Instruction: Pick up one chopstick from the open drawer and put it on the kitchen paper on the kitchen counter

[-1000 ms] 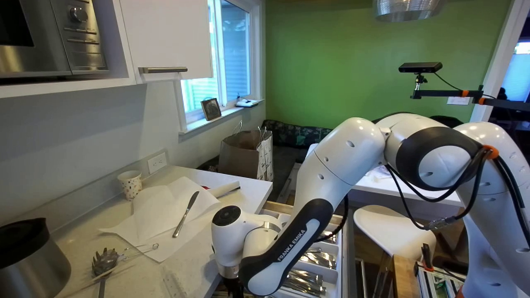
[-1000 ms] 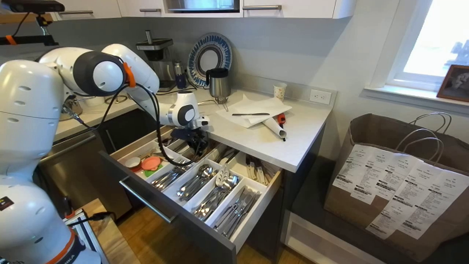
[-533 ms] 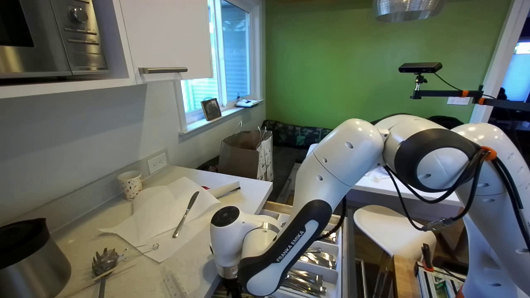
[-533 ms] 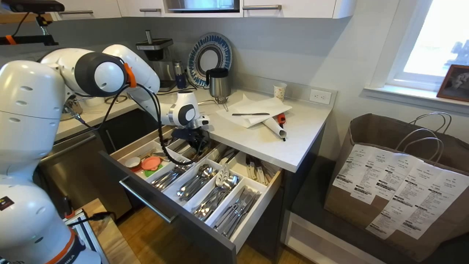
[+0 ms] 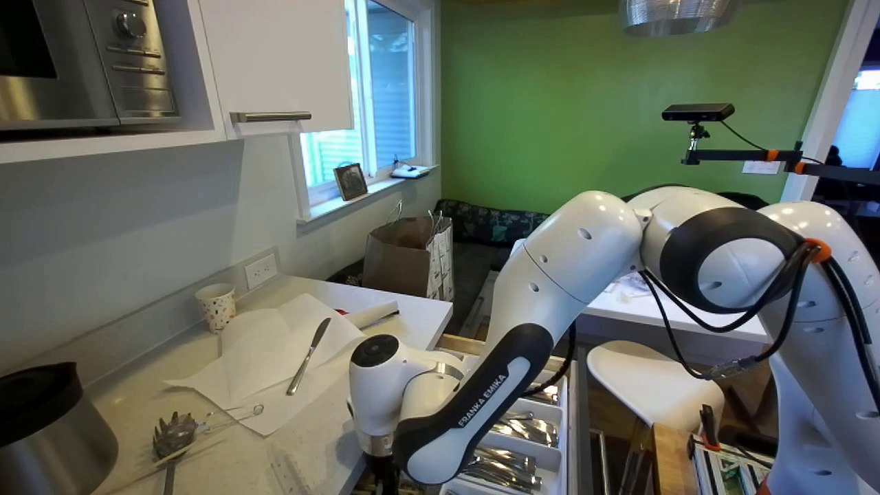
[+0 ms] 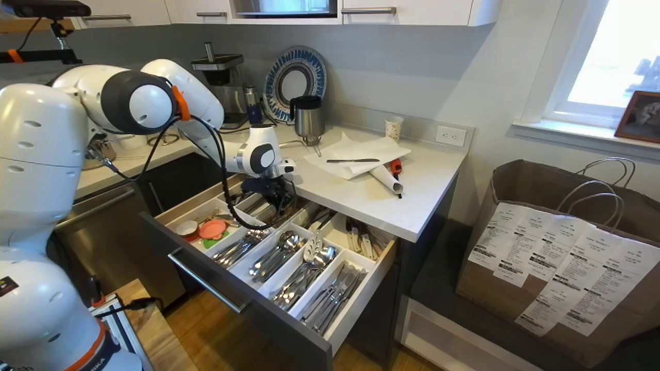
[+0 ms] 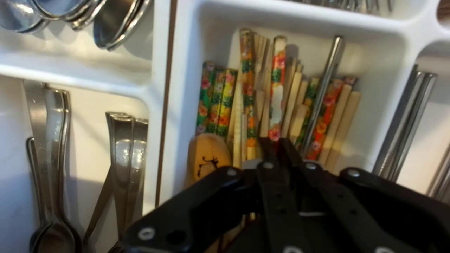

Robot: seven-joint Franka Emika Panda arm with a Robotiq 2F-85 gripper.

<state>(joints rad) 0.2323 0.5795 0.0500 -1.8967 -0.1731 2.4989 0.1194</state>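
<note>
- Set so far: the drawer (image 6: pixel 278 332) is pulled out and the end effector (image 7: pixel 277 141) is down at the chopstick compartment (image 7: pixel 302 23).
- Grip: in the wrist view its fingers stand close together, one on each side of a floral chopstick (image 7: pixel 277 88) that runs from between them toward 12 o'clock. I judge it to be grasping that chopstick, though the contact itself is hidden.
- The chopstick lies within the compartment's outline, among its look-alikes; whether it has cleared them cannot be told.
- Close by, seen from the fingertips: another floral stick (image 7: pixel 248 95) at 11 o'clock, a metal stick (image 7: pixel 323 91) between 1 and 2, a wooden piece (image 7: pixel 209 151) at about 9. The nearest floral one could ride up too, and only one is wanted.
- Target: the paper (image 6: pixel 376 148) lies on the surface (image 6: pixel 356 198), toward 2 o'clock from the end effector in an exterior view. A knife (image 6: pixel 352 161) rests on it in both exterior views; no chopstick shows there.
- Left to do, as I judge it: lift past the compartment wall, swing over to the paper, lower, let go. Picking looks nearly finished; the placing has yet to begin.
</note>
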